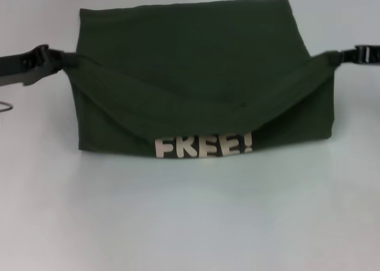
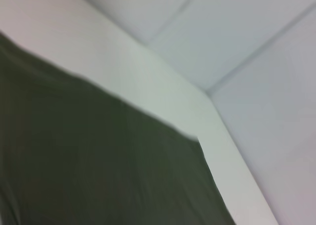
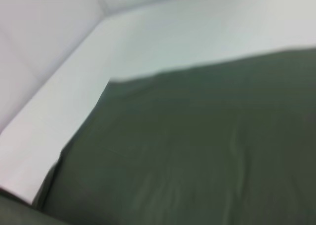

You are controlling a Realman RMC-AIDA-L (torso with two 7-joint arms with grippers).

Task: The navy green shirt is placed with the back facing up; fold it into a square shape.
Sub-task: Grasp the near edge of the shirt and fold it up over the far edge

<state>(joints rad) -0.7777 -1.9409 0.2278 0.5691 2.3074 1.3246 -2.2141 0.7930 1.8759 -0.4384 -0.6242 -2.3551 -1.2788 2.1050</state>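
Navy green shirt (image 1: 202, 63): soft, limp, sagging between left gripper (image 1: 64, 59) and right gripper (image 1: 339, 57), each pinching 1 side edge; I hold edges.

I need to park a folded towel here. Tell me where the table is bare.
The table is bare in front of the navy green shirt, below its "FREE!" print. The middle is crowded: the shirt fills it, with the left gripper and right gripper at its side edges.
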